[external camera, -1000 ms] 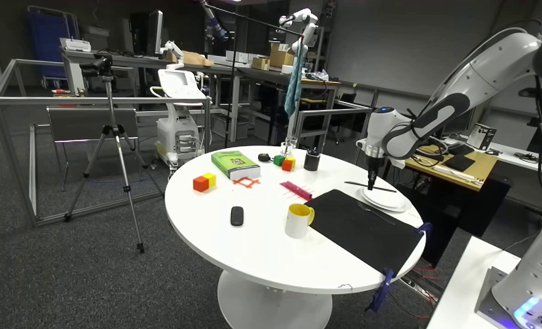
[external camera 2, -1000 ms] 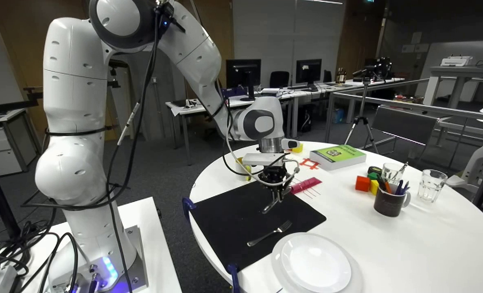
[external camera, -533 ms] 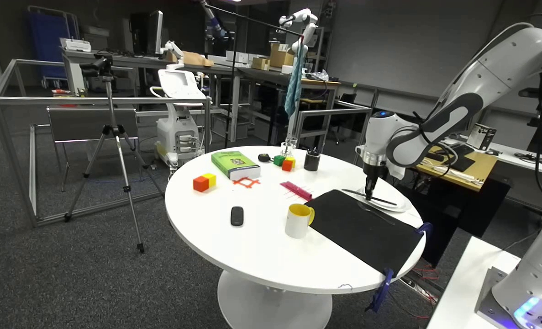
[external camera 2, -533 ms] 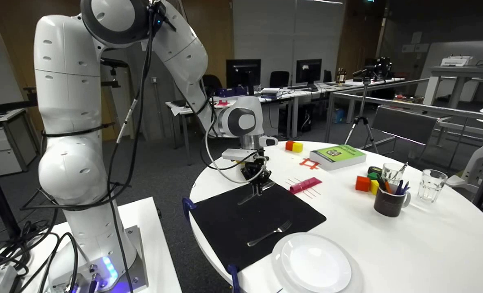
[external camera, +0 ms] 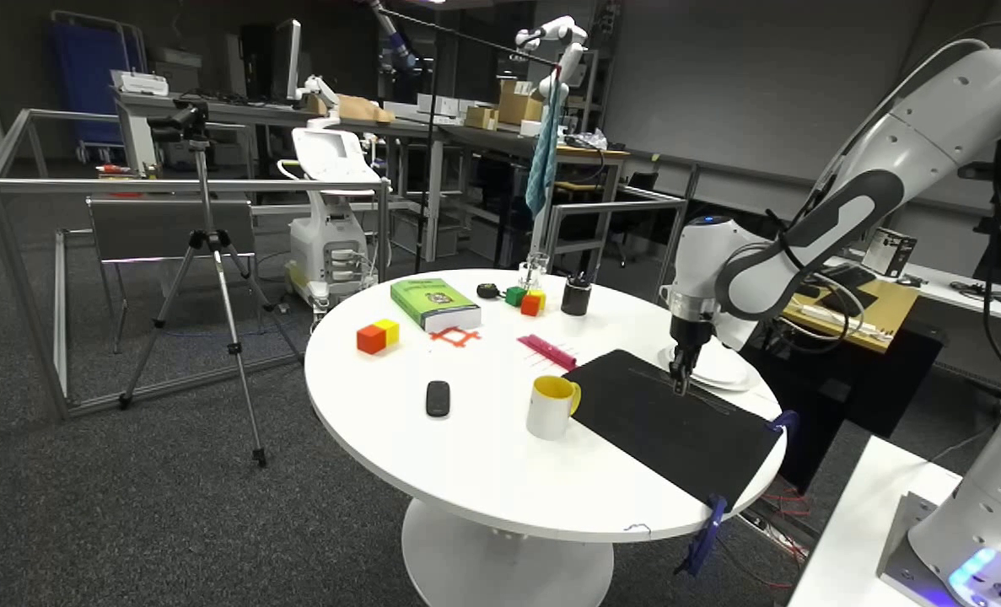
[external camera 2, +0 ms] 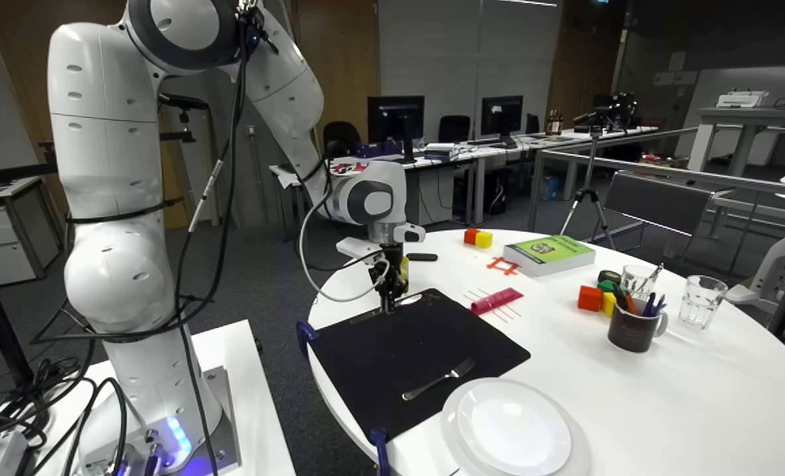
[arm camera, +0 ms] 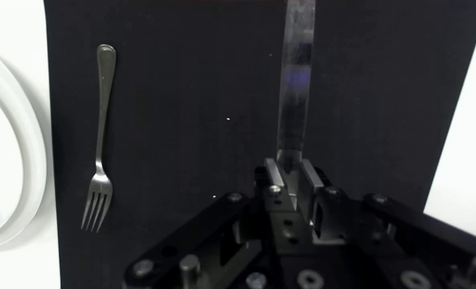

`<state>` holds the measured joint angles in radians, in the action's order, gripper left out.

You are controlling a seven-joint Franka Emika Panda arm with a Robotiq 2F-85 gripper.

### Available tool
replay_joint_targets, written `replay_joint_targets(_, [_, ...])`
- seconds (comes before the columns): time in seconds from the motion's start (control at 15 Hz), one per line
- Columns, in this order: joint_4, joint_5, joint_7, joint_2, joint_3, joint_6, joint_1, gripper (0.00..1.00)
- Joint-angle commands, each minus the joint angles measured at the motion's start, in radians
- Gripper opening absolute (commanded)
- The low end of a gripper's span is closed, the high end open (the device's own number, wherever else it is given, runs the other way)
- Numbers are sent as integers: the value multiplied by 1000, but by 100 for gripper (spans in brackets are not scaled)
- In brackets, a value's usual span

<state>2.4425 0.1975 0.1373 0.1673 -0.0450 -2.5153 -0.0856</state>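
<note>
My gripper (arm camera: 289, 165) is over the black mat (arm camera: 189, 120), fingers closed around a shiny table knife (arm camera: 296, 92). In the wrist view the knife points away from the fingers; its far end leaves the top edge. In the exterior views the gripper (external camera: 680, 388) (external camera 2: 388, 308) is low over the mat's far part, and the knife (external camera 2: 409, 299) looks roughly level; I cannot tell whether it touches the mat. A fork (arm camera: 100, 186) lies on the mat to the left in the wrist view. White stacked plates (arm camera: 35, 168) stand beside the mat, also in an exterior view (external camera 2: 455, 423).
A white-and-yellow mug (external camera: 548, 413) stands close to the mat, partly hidden behind the gripper in an exterior view (external camera 2: 404, 270). Blue clamps (external camera: 704, 539) hold the mat's edge. A pink object (external camera 2: 496, 301), green book (external camera 2: 549, 254), dark pen mug (external camera 2: 633, 330), glasses (external camera 2: 703, 301) and blocks (external camera 2: 589, 298) stand around.
The gripper has carried the knife across the mat, away from the plates and fork towards the mug side. The knife has stayed between the fingers; the other objects have not moved.
</note>
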Motion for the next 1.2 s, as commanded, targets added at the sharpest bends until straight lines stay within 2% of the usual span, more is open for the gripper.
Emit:
replay_joint_targets(0.0, [44, -27, 62, -28, -13, -40, -24, 4])
replay_joint_targets(0.27, [42, -7, 136, 8, -15, -81, -52, 4])
replay_joint_targets(0.33, [21, -13, 95, 11, -12, -45, -44, 15])
replay_joint_targets(0.87, [21, -14, 111, 28, -12, -58, -54, 15])
replay_joint_targets(0.93, [21, -14, 111, 28, -12, -58, -54, 4])
replay_joint_targets(1.13, [24, -12, 101, 39, -12, -90, -53, 4])
